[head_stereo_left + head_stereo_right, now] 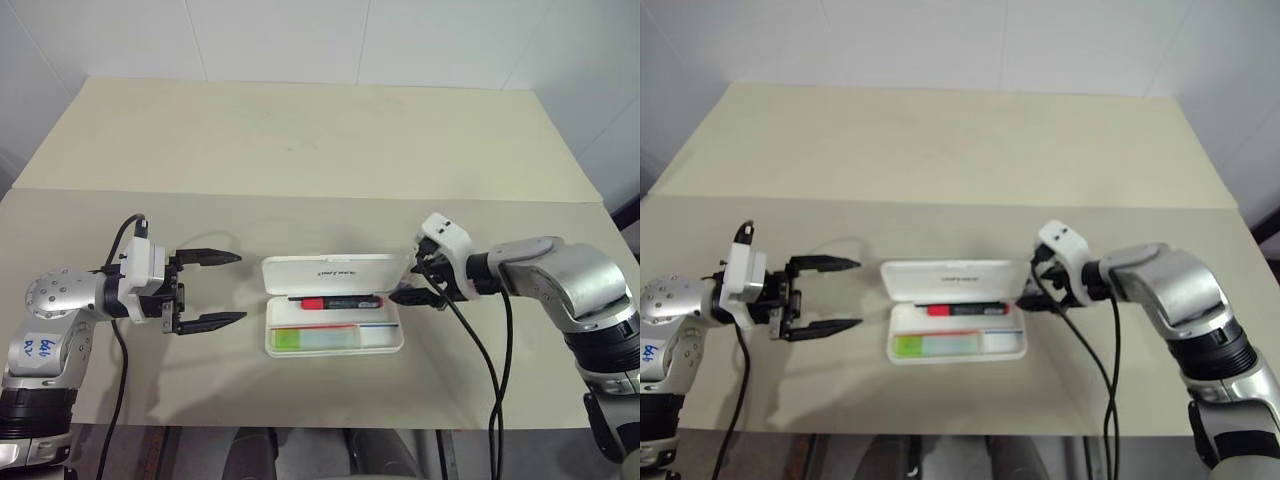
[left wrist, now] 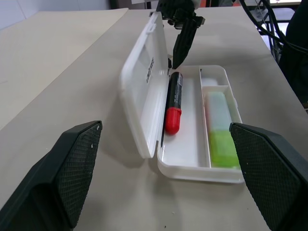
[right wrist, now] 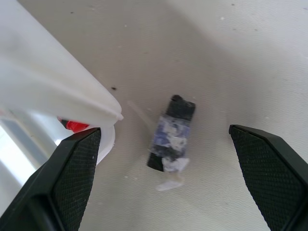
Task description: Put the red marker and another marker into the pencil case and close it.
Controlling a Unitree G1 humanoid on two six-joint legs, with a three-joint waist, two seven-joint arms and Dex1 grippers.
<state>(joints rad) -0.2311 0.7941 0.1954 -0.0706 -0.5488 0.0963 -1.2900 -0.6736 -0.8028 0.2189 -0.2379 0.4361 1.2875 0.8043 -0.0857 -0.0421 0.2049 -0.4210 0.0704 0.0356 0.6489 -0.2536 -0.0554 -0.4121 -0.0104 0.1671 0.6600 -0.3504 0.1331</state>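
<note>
case (image 1: 333, 318) open mid-table, lid up | red marker (image 1: 335, 301) + green highlighter (image 1: 312, 339) both inside | L gripper (image 1: 209, 290) spread, empty | R gripper (image 1: 420, 284) spread, empty, at case's right end | risk: I nudge lid off-centre, case skids, won't latch

a lab test bench — bare beige table (image 1: 300, 140), white walls (image 1: 280, 40).

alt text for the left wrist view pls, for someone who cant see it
An open white pencil case lies on a beige table, its lid propped up, with the red marker in the compartment beside the lid and a green-capped highlighter in the other. The left gripper frames it with open fingers; the right gripper points down at the far end.
</note>
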